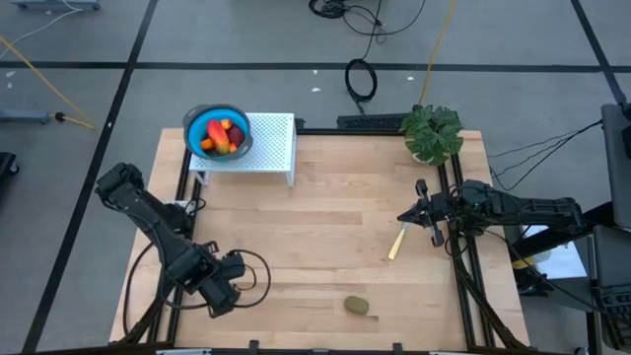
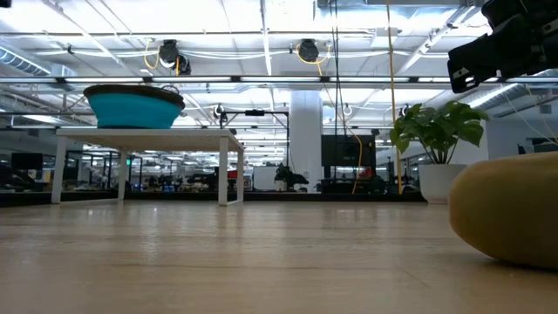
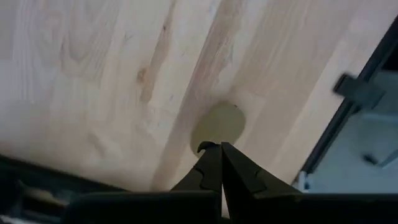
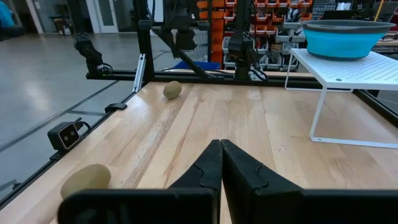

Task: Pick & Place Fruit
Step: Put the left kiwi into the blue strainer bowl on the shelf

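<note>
Lower centre of the high view: lone kiwi (image 1: 357, 306) near the table (image 1: 325, 227) front edge, wide bare wood around. Upper left: other fruit (image 1: 223, 137) heaped in blue bowl (image 1: 197, 122) on white stand (image 1: 271, 148). Left gripper (image 1: 235, 281) lower left, pinched empty; right gripper (image 1: 410, 216) at right edge, likewise, beside yellow stick (image 1: 396, 244).

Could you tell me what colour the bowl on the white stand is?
Blue; the bowl shows best in the high view.

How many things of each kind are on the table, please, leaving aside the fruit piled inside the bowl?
Kiwis: 2, one and another
Bowl: 1
White stand: 1
Plant: 1
Yellow stick: 1
Total: 6
</note>
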Available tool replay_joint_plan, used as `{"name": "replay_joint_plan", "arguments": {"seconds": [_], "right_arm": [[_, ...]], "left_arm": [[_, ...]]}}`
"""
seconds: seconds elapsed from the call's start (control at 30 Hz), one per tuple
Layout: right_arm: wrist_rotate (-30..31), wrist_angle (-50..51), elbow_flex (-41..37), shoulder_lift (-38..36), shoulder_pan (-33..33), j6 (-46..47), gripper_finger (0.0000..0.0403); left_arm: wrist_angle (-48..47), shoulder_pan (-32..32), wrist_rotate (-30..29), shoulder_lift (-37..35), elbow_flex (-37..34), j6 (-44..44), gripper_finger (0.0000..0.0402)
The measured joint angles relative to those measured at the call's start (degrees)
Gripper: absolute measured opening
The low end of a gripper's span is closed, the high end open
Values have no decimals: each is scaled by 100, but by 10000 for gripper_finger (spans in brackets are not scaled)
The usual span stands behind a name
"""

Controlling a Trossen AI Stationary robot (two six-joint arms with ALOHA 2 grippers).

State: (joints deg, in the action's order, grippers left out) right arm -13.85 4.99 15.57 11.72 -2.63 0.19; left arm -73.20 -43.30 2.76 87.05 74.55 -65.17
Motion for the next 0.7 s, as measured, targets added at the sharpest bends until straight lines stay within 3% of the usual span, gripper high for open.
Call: {"name": "replay_joint_plan", "arguments": {"seconds": [0.2, 0.7], "right_arm": [[0, -2, 1, -1, 0, 0, 0], [17, -5, 0, -1, 0, 0, 0]], "left_arm": [[50, -87, 90, 0, -240, 467, 43], [1168, -486, 6, -2, -1121, 649, 230]]}}
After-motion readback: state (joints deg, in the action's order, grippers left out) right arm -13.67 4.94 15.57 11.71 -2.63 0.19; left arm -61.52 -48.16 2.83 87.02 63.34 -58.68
